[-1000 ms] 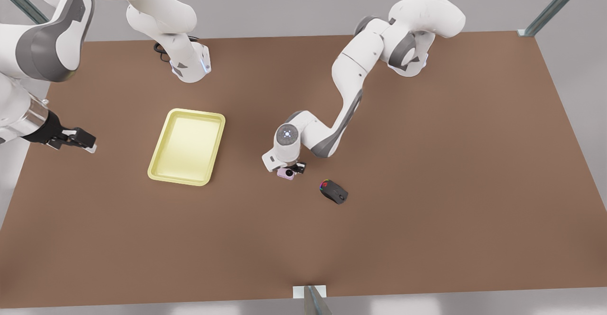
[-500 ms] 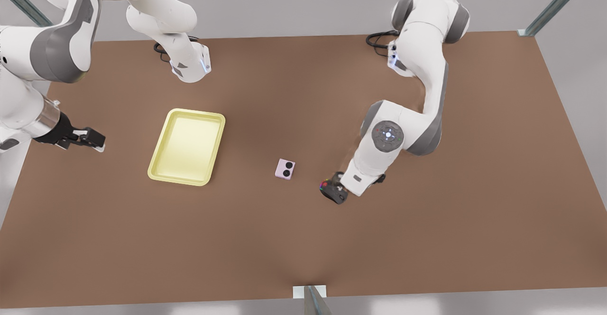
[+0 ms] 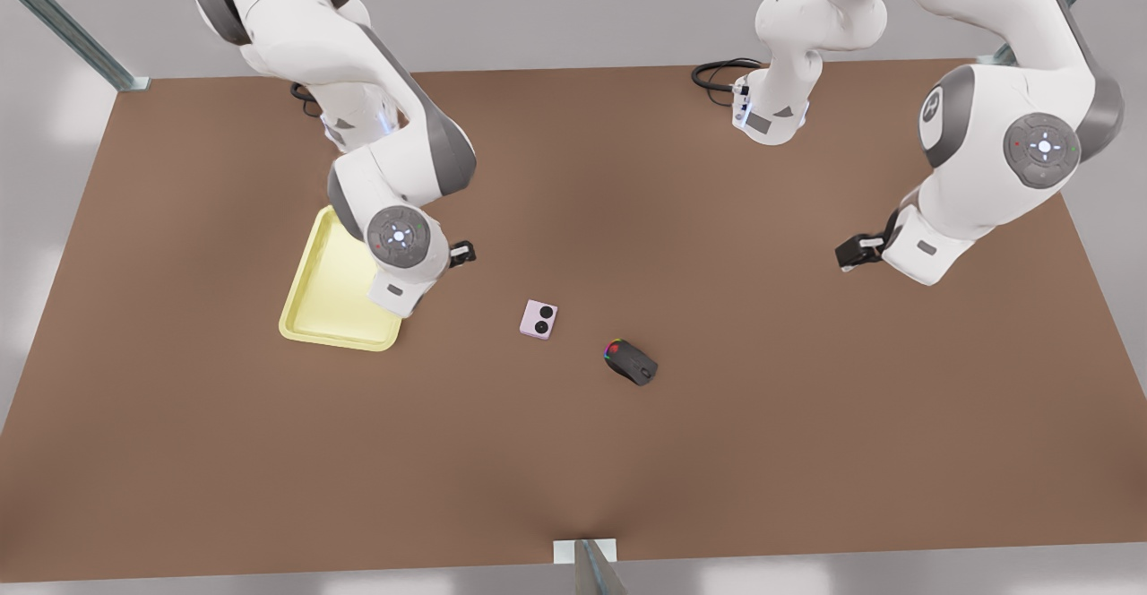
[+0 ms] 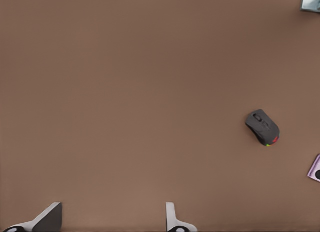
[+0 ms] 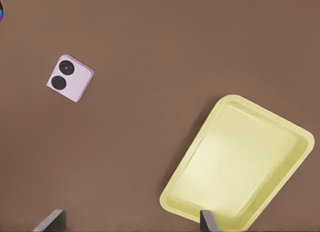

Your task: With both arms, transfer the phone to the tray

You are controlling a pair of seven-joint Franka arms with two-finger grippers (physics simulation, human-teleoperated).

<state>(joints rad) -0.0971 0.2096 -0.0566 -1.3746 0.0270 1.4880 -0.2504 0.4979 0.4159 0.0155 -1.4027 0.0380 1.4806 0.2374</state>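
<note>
Phone [image 3: 539, 319] is lying flat on the brown counter [image 3: 717, 452], camera circles facing up, sitting between the tray [image 3: 327, 295] and the mouse [image 3: 631, 362], touching neither. It is also showing in the right wrist view [image 5: 70, 77], well apart from the tray [image 5: 240, 164].

Right gripper [image 3: 461, 254] is hanging above the tray's edge on the front view's left, its arm covering part of the tray. Fingers [image 5: 50, 219] are sitting spread, holding nothing.

Left gripper [image 3: 856, 252] is hovering over bare counter on the front view's right, well apart from the phone and mouse. Its fingers [image 4: 47, 218] are spread too, nothing between them. Its wrist view is catching the mouse [image 4: 262, 127] and a sliver of the phone [image 4: 315, 169] at the frame edge.
</note>
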